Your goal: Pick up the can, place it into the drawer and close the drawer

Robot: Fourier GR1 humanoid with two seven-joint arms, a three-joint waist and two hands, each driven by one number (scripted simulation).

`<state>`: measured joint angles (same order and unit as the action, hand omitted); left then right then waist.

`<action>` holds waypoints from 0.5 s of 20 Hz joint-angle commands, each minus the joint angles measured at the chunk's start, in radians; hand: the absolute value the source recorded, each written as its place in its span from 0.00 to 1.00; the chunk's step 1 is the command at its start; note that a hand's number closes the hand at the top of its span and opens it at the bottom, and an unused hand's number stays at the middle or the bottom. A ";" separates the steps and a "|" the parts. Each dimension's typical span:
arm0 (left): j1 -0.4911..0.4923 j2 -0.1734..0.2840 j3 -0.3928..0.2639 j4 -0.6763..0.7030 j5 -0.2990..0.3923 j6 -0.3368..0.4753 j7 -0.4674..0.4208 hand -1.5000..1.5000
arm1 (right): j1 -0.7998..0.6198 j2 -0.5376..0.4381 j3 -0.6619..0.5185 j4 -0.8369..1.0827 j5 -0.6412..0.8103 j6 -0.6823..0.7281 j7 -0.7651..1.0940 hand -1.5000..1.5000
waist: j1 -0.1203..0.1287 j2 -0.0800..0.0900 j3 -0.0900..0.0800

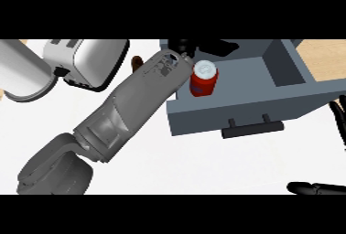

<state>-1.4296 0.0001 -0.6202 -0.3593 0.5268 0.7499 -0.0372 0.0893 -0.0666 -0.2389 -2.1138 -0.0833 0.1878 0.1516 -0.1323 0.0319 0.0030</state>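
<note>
The red can with a white top stands upright inside the open grey drawer, near its left wall. My left forearm runs from the lower left up to the drawer's far left corner. My left hand shows as black fingers at the drawer's back edge, spread past the can and not curled round it. The can sits right beside my left wrist. The drawer's dark handle faces me. My right hand rests open at the lower right edge, with more of its fingers along the right edge.
A white and silver toaster stands at the upper left, beside a rounded white appliance. A small brown object peeks out between the toaster and my left forearm. Wooden surface shows past the drawer's right side.
</note>
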 commanded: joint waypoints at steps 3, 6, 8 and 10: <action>0.017 0.000 -0.001 -0.001 0.038 0.023 -0.039 0.00 | 0.033 0.001 0.006 -0.011 0.045 0.009 -0.065 0.00 | 0.011 -0.002 0.000; 0.023 0.000 0.014 -0.023 0.077 0.030 -0.040 0.00 | 0.003 -0.054 -0.009 -0.069 0.101 0.000 -0.035 0.00 | 0.010 -0.003 -0.002; 0.017 0.000 0.019 -0.010 0.085 0.024 -0.042 0.00 | 0.022 -0.055 0.028 -0.089 0.184 0.000 -0.076 0.00 | 0.020 -0.003 -0.002; 0.024 0.000 0.018 -0.024 0.099 0.041 -0.061 0.00 | 0.000 -0.084 0.020 -0.096 0.213 0.003 -0.083 0.00 | 0.023 -0.003 -0.002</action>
<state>-1.4165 0.0000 -0.6094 -0.3757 0.6012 0.7867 -0.0720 0.1018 -0.1226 -0.2312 -2.1878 0.0491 0.1941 0.0938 -0.1239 0.0294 0.0018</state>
